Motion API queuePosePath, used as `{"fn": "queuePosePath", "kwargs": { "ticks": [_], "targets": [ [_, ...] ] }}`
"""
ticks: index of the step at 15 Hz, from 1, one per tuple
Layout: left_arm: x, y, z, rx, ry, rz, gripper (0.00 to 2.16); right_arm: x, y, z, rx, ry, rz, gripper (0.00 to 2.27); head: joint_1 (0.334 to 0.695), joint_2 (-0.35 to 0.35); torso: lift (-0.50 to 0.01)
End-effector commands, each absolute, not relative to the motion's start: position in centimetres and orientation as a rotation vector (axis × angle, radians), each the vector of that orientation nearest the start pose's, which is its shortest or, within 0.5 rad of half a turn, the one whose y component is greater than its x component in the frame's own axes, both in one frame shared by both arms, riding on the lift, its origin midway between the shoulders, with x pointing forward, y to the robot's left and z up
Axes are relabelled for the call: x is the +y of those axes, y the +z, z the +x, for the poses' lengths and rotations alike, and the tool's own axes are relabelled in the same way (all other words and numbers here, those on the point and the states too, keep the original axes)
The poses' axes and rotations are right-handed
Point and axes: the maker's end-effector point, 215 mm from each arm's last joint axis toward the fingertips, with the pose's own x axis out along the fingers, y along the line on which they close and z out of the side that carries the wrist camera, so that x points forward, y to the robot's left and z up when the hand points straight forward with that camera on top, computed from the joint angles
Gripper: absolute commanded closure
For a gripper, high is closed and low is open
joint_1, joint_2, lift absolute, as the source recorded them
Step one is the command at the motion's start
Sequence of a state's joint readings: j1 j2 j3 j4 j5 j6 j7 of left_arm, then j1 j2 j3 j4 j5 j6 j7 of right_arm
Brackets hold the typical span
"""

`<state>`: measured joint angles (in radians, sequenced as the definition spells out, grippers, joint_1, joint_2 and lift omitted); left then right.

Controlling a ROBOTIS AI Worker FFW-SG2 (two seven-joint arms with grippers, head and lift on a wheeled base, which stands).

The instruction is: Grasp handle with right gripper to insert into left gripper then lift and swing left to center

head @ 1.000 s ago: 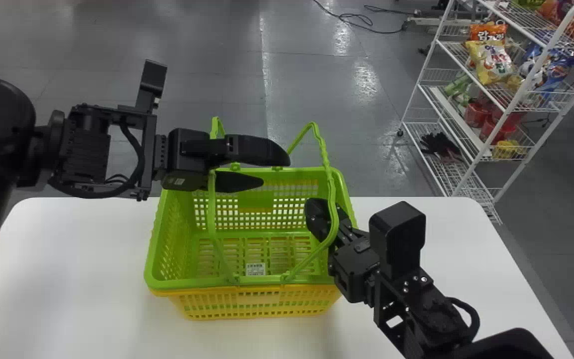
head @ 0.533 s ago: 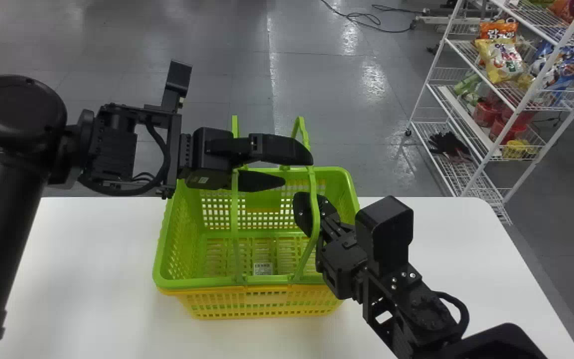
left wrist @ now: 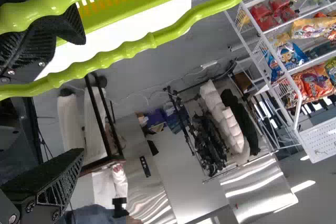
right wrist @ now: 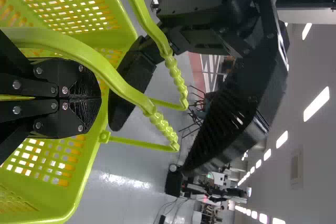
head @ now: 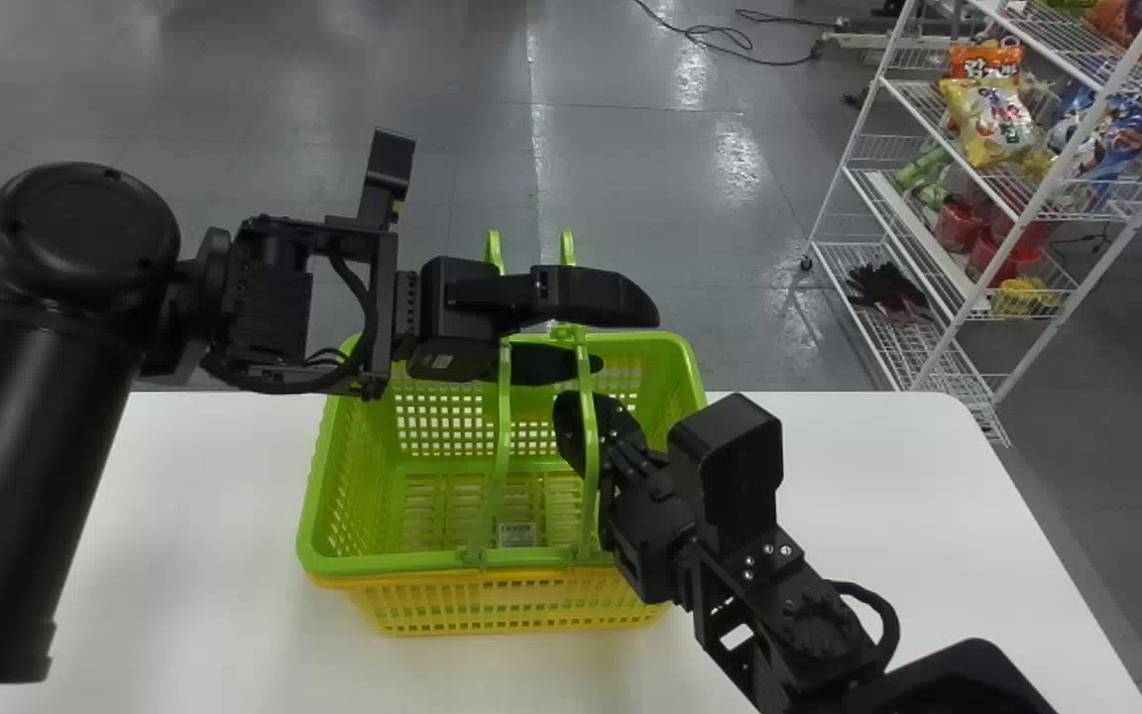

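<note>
My left gripper (head: 628, 342) is open above the far part of the green basket (head: 311, 486), fingers pointing right; the left wrist view shows the left gripper (left wrist: 83, 98) with wide-apart fingers. Both handles stand raised, the left handle (head: 504, 426) and the right handle (head: 588, 426) near each other, crossing the left gripper's fingers. My right gripper (head: 571, 428) is against the right handle inside the basket's outline. In the right wrist view the right gripper (right wrist: 101, 98) has its fingertips together, and a handle (right wrist: 79, 51) runs across beside them, not between the tips.
A yellow basket (head: 512, 605) sits under the green one on the white table (head: 204, 555). A white wire shelf (head: 878, 99) with snack bags (head: 989, 119) stands on the floor beyond the table's right side. A cable (head: 720, 40) lies on the floor farther back.
My left gripper has moved right over the basket. The right gripper has moved left, and the right handle has swung left with it, closer to the left handle, which stands more upright.
</note>
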<state>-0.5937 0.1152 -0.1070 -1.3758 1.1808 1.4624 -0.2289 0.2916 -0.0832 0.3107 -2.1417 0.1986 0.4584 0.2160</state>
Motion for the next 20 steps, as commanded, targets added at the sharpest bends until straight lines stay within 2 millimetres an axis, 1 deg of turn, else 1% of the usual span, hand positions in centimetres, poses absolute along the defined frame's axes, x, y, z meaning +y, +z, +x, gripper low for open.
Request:
{"fn": "queuePosePath", "kwargs": {
  "ticks": [1,3,6,7,9,10,11,12,13,14,15,16,17,18,20],
  "targets": [
    [-4.0,-26.1,50.0,0.954,-1.124,-0.730,0.07,-5.0,-33.9,46.4,0.199,0.463,-0.193,2.24,0.695,-0.100,-0.093],
    [-3.8,-25.6,50.0,0.947,-1.135,-0.750,0.07,-5.4,-34.4,46.3,0.214,0.465,-0.198,2.24,0.695,-0.103,-0.093],
    [-3.7,-24.8,49.9,0.938,-1.155,-0.781,0.07,-4.1,-34.6,45.9,0.221,0.492,-0.203,2.24,0.695,-0.104,-0.093],
    [-3.6,-24.7,49.9,0.935,-1.158,-0.785,0.07,-4.3,-34.7,45.9,0.224,0.486,-0.208,2.24,0.695,-0.098,-0.093],
    [-3.4,-24.3,50.0,0.930,-1.162,-0.806,0.07,-6.3,-34.5,46.1,0.227,0.450,-0.209,2.23,0.695,-0.094,-0.093],
    [-3.4,-24.2,50.1,0.929,-1.163,-0.810,0.07,-7.9,-34.4,46.0,0.230,0.421,-0.204,2.23,0.695,-0.096,-0.093],
    [-3.4,-24.2,50.1,0.930,-1.164,-0.812,0.07,-9.8,-34.0,45.7,0.222,0.391,-0.206,2.17,0.695,-0.101,-0.093],
    [-3.3,-24.3,50.2,0.937,-1.162,-0.829,0.07,-11.6,-33.6,45.4,0.212,0.358,-0.199,2.01,0.695,-0.121,-0.093],
    [-3.3,-24.0,50.3,0.940,-1.171,-0.853,0.07,-13.5,-32.8,44.9,0.188,0.335,-0.181,1.82,0.695,-0.138,-0.093],
    [-3.3,-23.8,50.4,0.940,-1.175,-0.870,0.07,-14.8,-32.3,44.4,0.170,0.320,-0.167,1.68,0.695,-0.153,-0.093],
    [-3.3,-23.7,50.5,0.941,-1.175,-0.873,0.07,-16.1,-32.0,43.8,0.151,0.309,-0.162,1.38,0.695,-0.171,-0.093],
    [-3.3,-23.5,50.6,0.938,-1.177,-0.872,0.07,-17.0,-31.9,43.1,0.134,0.301,-0.155,0.95,0.695,-0.189,-0.093],
    [-3.4,-23.3,50.6,0.939,-1.182,-0.884,0.07,-17.6,-31.6,42.6,0.114,0.303,-0.139,0.55,0.695,-0.205,-0.093],
    [-3.3,-22.9,50.8,0.933,-1.186,-0.889,0.07,-17.8,-31.6,42.1,0.100,0.306,-0.138,0.41,0.695,-0.230,-0.093],
    [-3.2,-22.7,50.9,0.934,-1.182,-0.881,0.07,-18.4,-31.9,41.1,0.083,0.302,-0.128,0.38,0.695,-0.244,-0.093]
  ]
}}
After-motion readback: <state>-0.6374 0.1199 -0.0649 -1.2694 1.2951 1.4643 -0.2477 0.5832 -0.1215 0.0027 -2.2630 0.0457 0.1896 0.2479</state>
